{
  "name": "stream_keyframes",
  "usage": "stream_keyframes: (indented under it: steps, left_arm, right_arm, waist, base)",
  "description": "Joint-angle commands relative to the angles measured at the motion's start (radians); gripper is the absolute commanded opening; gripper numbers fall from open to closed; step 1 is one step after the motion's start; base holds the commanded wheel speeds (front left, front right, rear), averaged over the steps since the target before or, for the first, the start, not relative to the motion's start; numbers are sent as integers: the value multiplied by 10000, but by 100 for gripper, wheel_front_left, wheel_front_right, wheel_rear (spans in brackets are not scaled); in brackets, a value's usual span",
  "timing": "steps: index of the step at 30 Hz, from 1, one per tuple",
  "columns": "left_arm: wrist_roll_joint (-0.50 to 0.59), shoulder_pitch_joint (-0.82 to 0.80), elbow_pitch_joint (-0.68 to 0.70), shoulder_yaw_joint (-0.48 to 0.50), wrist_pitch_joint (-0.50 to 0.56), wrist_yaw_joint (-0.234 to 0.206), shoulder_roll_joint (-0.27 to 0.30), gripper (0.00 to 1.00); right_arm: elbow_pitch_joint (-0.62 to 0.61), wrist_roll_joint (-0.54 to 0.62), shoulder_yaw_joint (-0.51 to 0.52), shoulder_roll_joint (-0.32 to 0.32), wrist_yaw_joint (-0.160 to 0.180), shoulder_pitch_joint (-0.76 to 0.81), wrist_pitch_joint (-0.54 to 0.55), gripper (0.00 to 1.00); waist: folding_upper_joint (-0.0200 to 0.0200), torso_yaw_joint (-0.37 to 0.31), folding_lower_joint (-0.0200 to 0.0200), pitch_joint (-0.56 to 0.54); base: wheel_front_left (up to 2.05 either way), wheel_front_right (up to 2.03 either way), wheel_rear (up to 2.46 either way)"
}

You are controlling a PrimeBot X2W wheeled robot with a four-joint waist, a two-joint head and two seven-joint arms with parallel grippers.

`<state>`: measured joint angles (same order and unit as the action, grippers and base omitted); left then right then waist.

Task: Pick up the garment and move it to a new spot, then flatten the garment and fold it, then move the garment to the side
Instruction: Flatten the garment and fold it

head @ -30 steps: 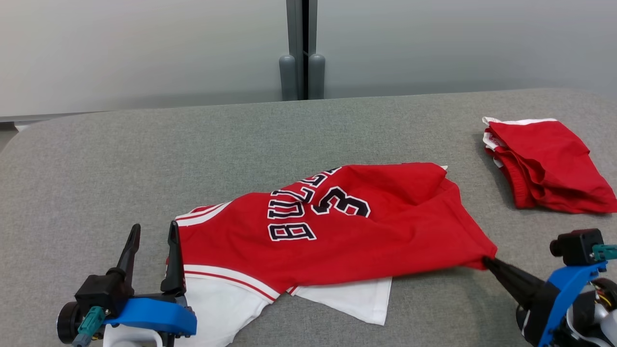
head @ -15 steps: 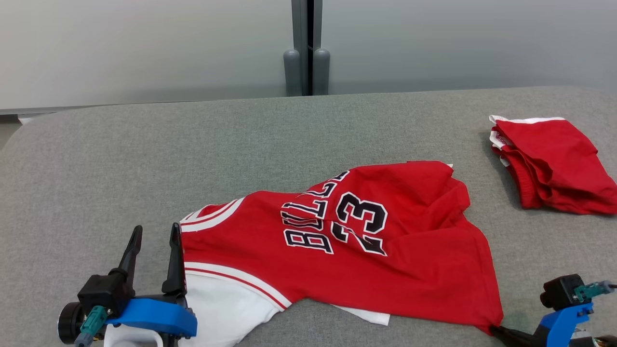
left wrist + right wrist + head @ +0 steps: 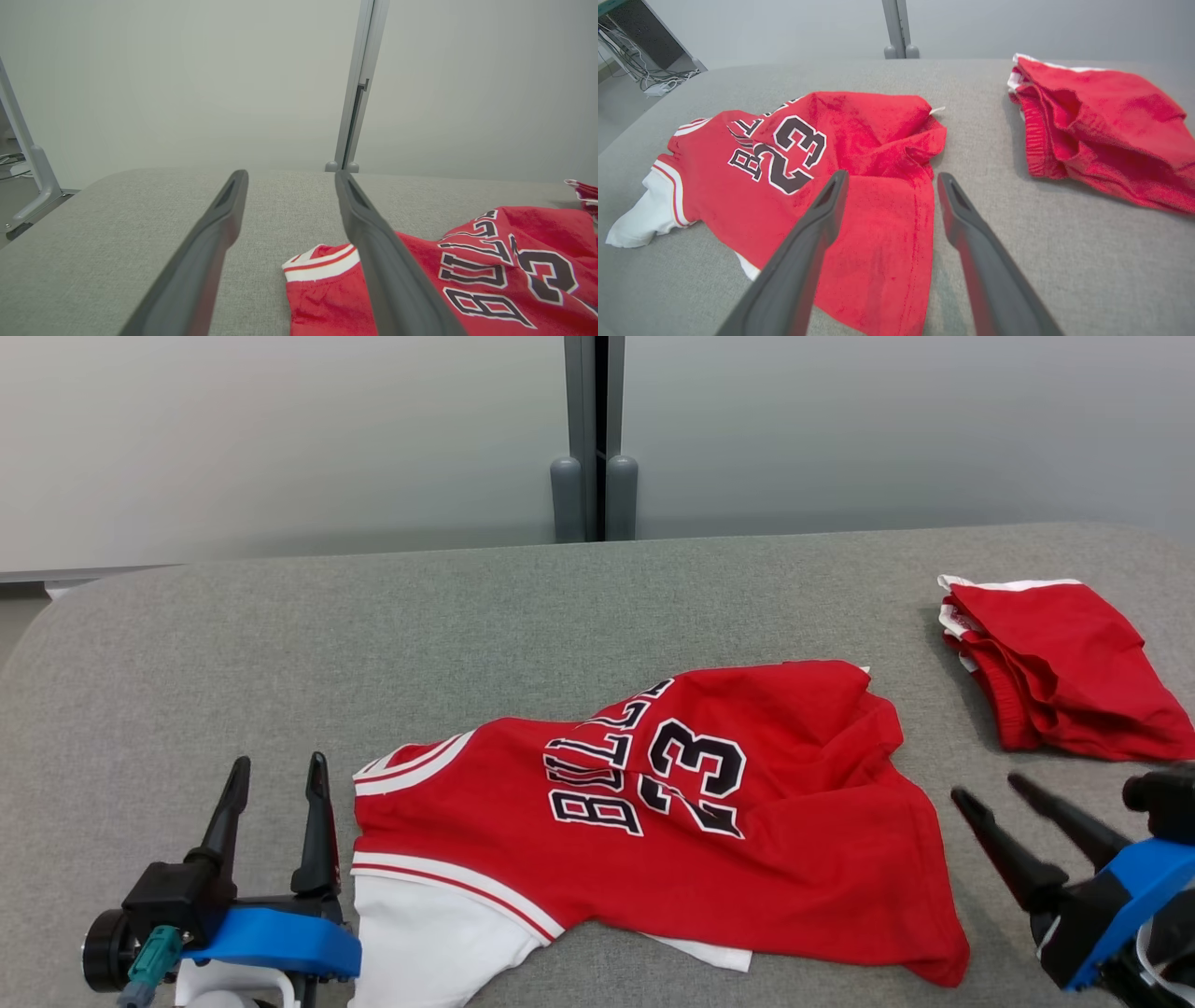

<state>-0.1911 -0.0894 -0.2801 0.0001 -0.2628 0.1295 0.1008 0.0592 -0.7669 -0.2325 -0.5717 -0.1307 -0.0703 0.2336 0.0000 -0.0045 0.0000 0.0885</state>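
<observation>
Grey fabric covers the surface (image 3: 280, 644), and the red jersey (image 3: 709, 859) lies crumpled near its front edge, reading "BULL", the last letter lost in a crease, then "23". Its white part is cut off from the head view below. A folded red garment (image 3: 1055, 663) sits far right, and the left tool (image 3: 280, 761) and right tool (image 3: 985, 786) flank the jersey, both wide and empty.

Lighting: bright, even, diffuse. Shadows: soft, thin band beneath garment (image 3: 794, 877) hem, 6 o'clock. Focus: head view crisp; left tool (image 3: 290, 173) soft near lens. Distortion: table (image 3: 117, 210) edge bows in wrist views.
</observation>
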Motion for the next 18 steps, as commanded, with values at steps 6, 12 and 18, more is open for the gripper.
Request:
stream_keyframes:
  steps: [6,12,18]
  left_arm:
    - [134,-26,498,199,-28,17,92,100]
    - [249,156,720,201,-28,-5,-6,100]
    - [183,192,619,97,-28,2,-97,100]
  right_arm:
    - [-179,1798,891,1434,-1,-674,-2437,100]
    - [861,2751,1538,2706,-1,-1295,-3674,100]
    - [2058,3336,1444,3015,-1,-1581,-4315,100]
  waist:
    - [0,-6,0,-158]
    - [0,21,0,-290]
    - [0,126,0,-359]
  base:
    - [0,0,0]
    - [0,0,0]
    - [0,0,0]
